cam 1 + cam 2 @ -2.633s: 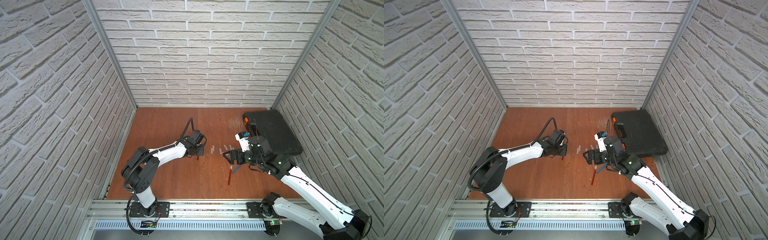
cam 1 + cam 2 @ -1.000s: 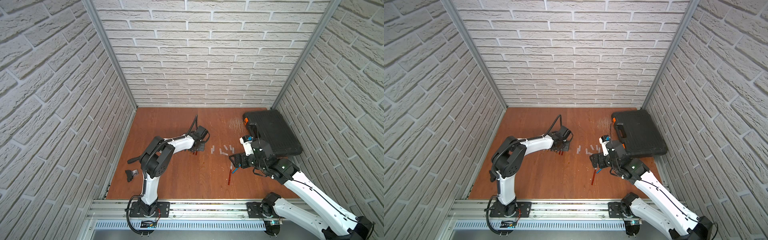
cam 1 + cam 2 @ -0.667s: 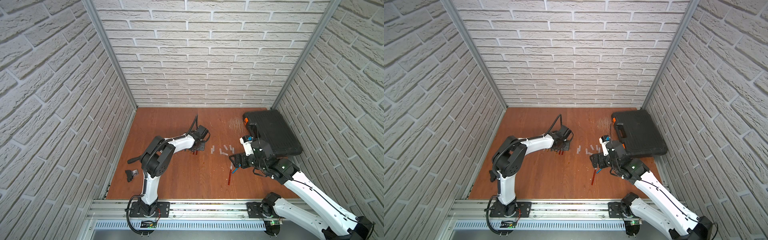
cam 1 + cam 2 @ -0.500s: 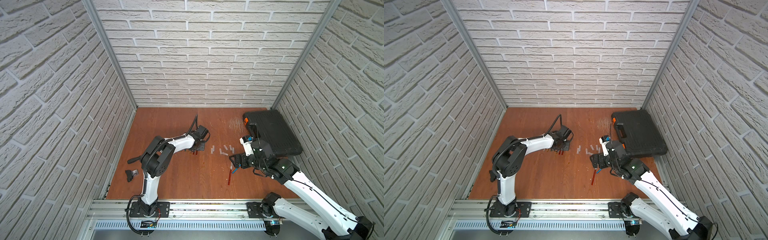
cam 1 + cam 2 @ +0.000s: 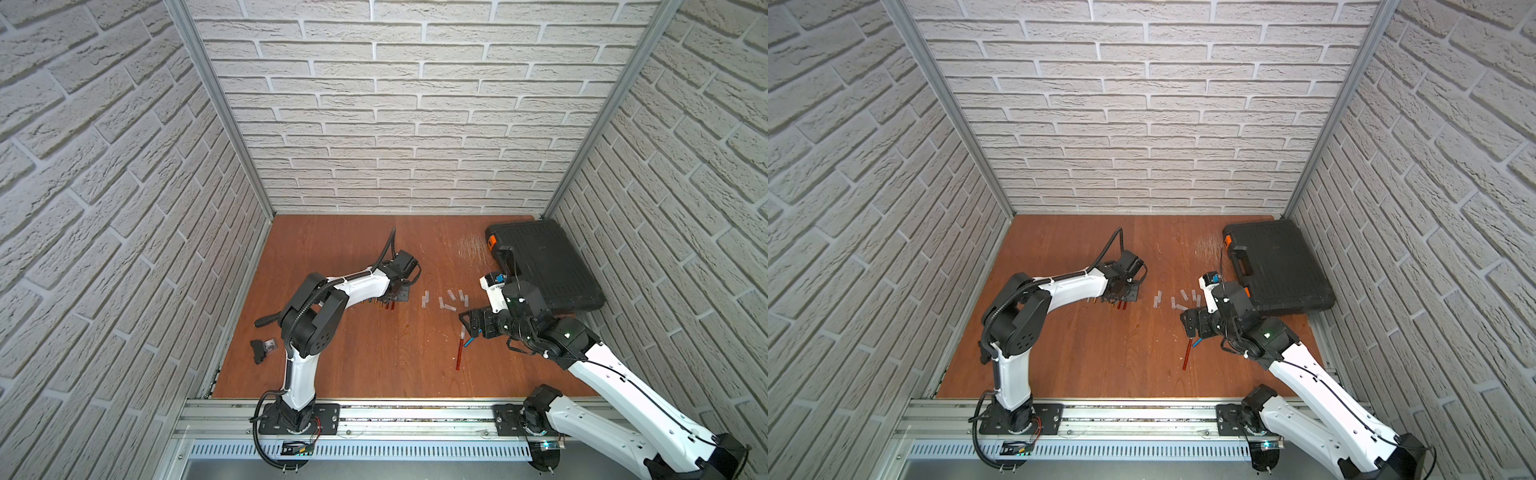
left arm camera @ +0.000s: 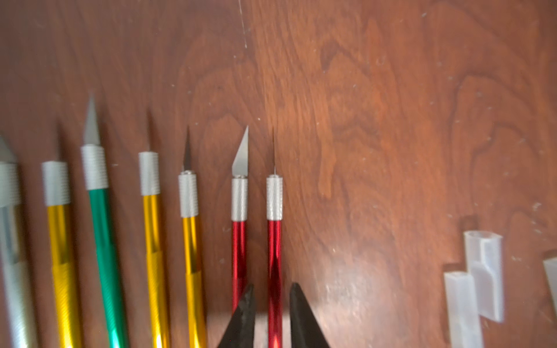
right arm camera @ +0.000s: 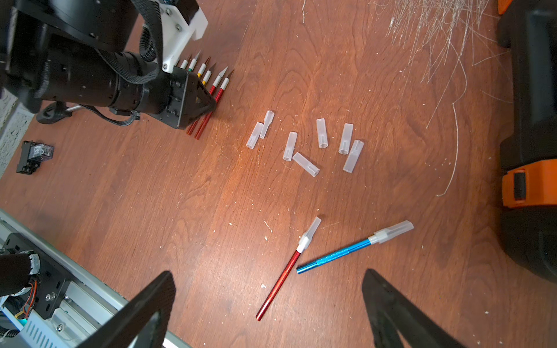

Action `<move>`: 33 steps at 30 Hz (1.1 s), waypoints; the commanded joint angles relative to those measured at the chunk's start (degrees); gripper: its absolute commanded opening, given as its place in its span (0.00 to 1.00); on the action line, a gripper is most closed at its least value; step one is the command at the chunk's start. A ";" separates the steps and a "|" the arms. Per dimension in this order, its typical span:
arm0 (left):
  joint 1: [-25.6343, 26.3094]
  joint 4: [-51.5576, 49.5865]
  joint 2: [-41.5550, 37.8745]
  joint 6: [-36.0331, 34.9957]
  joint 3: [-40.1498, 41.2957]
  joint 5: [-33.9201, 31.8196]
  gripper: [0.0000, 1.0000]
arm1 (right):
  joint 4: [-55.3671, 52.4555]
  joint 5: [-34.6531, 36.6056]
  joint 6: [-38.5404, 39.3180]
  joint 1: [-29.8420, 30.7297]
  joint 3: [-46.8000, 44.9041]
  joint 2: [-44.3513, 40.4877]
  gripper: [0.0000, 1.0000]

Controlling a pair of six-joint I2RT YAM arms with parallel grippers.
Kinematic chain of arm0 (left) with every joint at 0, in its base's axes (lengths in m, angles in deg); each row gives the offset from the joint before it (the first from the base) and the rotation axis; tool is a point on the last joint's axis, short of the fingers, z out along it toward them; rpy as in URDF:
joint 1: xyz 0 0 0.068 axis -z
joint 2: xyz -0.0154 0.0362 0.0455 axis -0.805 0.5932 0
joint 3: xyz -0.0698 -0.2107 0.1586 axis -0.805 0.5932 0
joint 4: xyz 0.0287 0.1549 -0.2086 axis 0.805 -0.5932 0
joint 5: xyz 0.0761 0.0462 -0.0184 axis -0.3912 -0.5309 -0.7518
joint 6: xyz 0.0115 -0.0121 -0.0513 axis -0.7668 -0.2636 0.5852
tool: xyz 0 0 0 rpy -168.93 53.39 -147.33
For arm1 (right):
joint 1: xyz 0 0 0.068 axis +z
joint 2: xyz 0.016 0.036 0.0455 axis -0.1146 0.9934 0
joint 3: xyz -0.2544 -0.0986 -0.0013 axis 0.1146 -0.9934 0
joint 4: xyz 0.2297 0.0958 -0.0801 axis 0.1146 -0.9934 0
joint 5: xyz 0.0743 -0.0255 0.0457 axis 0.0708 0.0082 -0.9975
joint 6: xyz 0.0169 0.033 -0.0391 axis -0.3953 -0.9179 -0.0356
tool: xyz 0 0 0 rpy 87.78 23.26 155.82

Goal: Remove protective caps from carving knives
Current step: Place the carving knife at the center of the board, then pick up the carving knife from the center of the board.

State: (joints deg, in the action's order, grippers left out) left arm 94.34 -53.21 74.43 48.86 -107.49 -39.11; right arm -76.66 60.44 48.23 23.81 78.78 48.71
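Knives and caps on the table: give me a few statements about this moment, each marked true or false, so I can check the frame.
1. The blue knife wears a cap. True.
2. The right end effector grips a knife. False: it is wide open and empty, and the capped red knife lies free on the table.
3. Seven loose caps lie on the table. True.
4. The row of knives at the left end effector is capped. False: their blades are bare.
5. The black case stands open. False: it is closed.
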 commanded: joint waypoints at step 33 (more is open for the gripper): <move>30.48 12.90 -5.77 12.69 5.96 4.43 0.33 | -32.35 2.94 4.90 0.37 18.24 -9.62 1.00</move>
State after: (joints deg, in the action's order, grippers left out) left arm 123.79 -40.34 66.80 62.45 -99.47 -34.87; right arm -107.85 60.55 52.10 23.81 95.42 39.53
